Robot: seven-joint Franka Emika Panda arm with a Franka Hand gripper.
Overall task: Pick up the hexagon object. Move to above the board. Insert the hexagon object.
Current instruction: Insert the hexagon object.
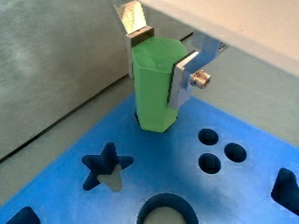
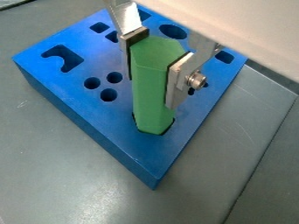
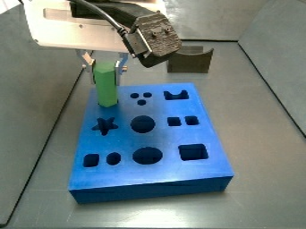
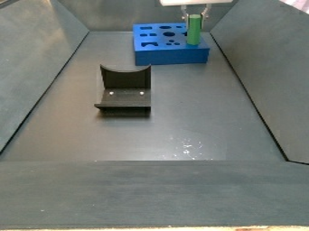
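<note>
1. The gripper (image 2: 158,61) is clamped on the hexagon object (image 2: 155,92); in both wrist views the silver fingers (image 1: 190,70) press flat against opposite sides of the green peg near its top, so the jaws are narrowed to the peg's width and hold nothing else.

2. The peg hangs upright, its long axis vertical and in line with the fingers, with most of its length showing below them.

3. Its lower end sits at a corner region of the board (image 2: 70,83). In a wrist view the foot (image 1: 156,122) seems to meet the blue surface near the edge, just beside the star cut-out (image 1: 107,166) and the small round holes (whether it has already entered a hexagonal hole cannot be told, since the peg hides its own seat).

4. In a side view the peg (image 3: 106,82) stands over the board's far left corner (image 3: 102,107), above the star.

5. The move probably turns on keeping that axis plumb and the flats matched to the hole while pressing straight down.

6. The fixture (image 4: 122,90) stands well apart on the floor.
</note>
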